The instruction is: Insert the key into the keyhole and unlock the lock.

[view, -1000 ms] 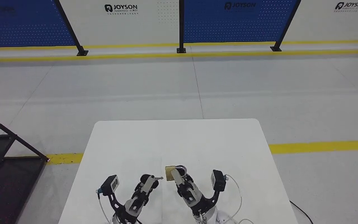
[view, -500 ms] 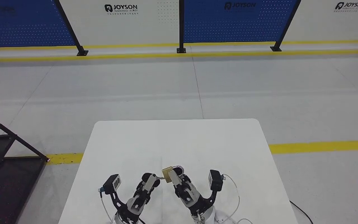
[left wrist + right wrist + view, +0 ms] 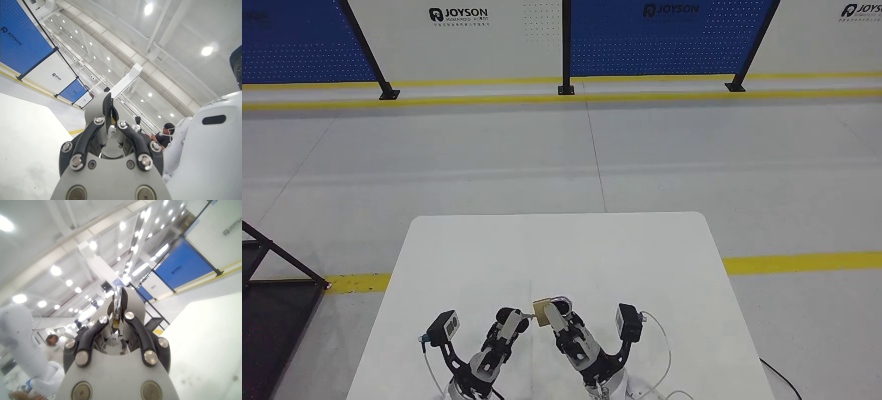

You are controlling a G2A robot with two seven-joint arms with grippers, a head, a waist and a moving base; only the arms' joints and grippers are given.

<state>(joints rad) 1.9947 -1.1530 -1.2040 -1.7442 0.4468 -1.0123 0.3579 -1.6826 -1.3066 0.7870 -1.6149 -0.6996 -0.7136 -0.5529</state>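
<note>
Start with the white bench (image 3: pixel 542 250): both arms are held well above its near edge, their tips turned towards each other.

Your right pincer (image 3: pixel 548 310) is clamped on the lock (image 3: pixel 540 305). In the right wrist view the silver shackle (image 3: pixel 118 298) and the brass body below it stand edge-on between the closed fingers, held up in the air rather than resting on the bench.

Your left pincer (image 3: pixel 515 320) is squeezed almost pad to pad (image 3: pixel 106 106). From above, a thin sliver juts from its tip towards the lock — I take that to be the key (image 3: pixel 528 318).

I judge you are at the insertion step. The key's tip is just beside the brass body, perhaps touching it, but it is too small to tell whether it has entered the keyhole.

The next move calls for:
- a fine line-up of the blade with the slot;
- a straight push along the blade's own axis;
- the right pincer bracing the lock firmly against that push.

Only once the key is seated — not sooner — should you twist the left wrist to turn it.
</note>
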